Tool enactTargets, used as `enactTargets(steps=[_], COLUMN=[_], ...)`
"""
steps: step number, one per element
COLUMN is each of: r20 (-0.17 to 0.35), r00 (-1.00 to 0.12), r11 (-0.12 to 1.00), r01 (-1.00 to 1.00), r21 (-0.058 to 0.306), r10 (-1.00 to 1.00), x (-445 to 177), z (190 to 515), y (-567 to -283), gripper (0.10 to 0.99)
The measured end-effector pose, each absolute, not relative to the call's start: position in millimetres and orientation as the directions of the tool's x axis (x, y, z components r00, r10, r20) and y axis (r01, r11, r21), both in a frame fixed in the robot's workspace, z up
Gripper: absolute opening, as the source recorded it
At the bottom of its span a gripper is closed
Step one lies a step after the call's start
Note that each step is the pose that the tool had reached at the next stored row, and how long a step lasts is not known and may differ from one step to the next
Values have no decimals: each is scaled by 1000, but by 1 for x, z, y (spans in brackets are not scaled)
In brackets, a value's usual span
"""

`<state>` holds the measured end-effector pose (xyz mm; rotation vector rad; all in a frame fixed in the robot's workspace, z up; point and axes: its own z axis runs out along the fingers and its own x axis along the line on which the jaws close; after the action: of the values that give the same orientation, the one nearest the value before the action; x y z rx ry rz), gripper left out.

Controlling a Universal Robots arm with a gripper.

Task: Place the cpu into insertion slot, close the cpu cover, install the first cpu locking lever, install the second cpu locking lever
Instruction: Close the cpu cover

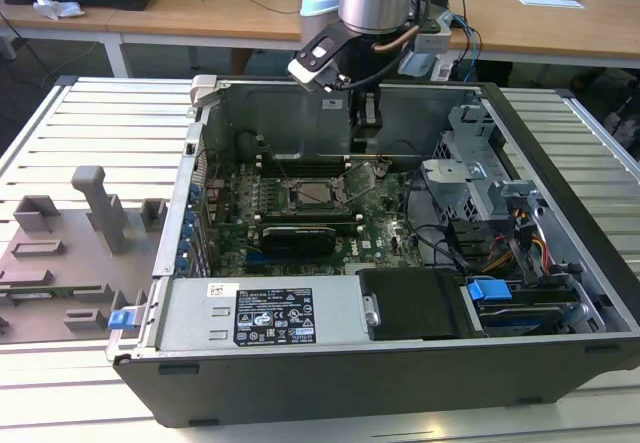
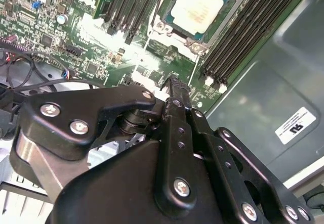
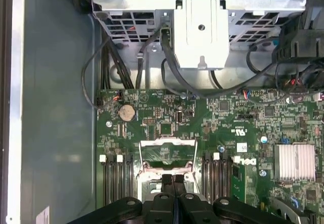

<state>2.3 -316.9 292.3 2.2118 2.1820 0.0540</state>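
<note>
End effector, exterior view: hangs inside the open computer case on the desk, over the green board, just to the right of the insertion slot toward the metal drive cage.

Second wrist view: cpu seated in the insertion slot, pale top exposed. 2 fingers pressed together, gripping nothing.

First wrist view: cpu cover tilted up just ahead of the fingertips, board visible through its window.
</note>
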Motion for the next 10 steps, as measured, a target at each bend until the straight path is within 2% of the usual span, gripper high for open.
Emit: enactTargets(steps=[10], r20=[0], r00=[13], r11=[-13], r01=[999], r21=[46], r10=[1000], x=[15], z=[292], y=[-317], gripper=[106])
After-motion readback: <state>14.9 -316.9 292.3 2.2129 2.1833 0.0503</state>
